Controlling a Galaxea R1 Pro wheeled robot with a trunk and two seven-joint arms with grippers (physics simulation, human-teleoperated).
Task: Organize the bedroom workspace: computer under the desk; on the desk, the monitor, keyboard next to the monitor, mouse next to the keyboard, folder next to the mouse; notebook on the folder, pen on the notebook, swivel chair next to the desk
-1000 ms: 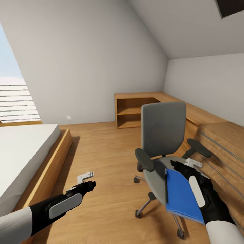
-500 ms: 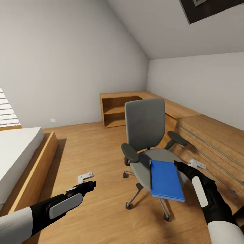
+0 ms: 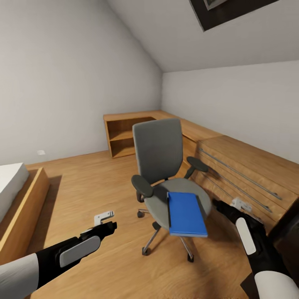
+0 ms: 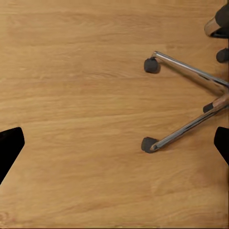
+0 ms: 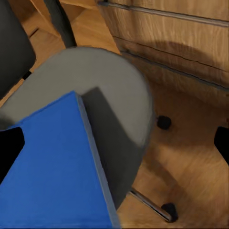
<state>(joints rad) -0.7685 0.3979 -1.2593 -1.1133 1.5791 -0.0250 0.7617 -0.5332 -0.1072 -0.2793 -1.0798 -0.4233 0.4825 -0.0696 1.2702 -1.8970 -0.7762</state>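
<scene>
Resting on swivel chair (image 3: 160,151), folder (image 3: 185,207)

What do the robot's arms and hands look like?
Both arms are white near the body, then turn black toward the ends. Each black forearm carries a long, rounded light grey panel. The left tool is black with a small pale grey bracket on top. The right tool is black too, with a similar light bracket beside it.

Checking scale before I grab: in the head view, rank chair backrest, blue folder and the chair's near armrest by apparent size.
1. Backrest, clearly largest.
2. Folder, though it lies nearer the camera, which inflates it.
3. Near armrest, smallest.
</scene>
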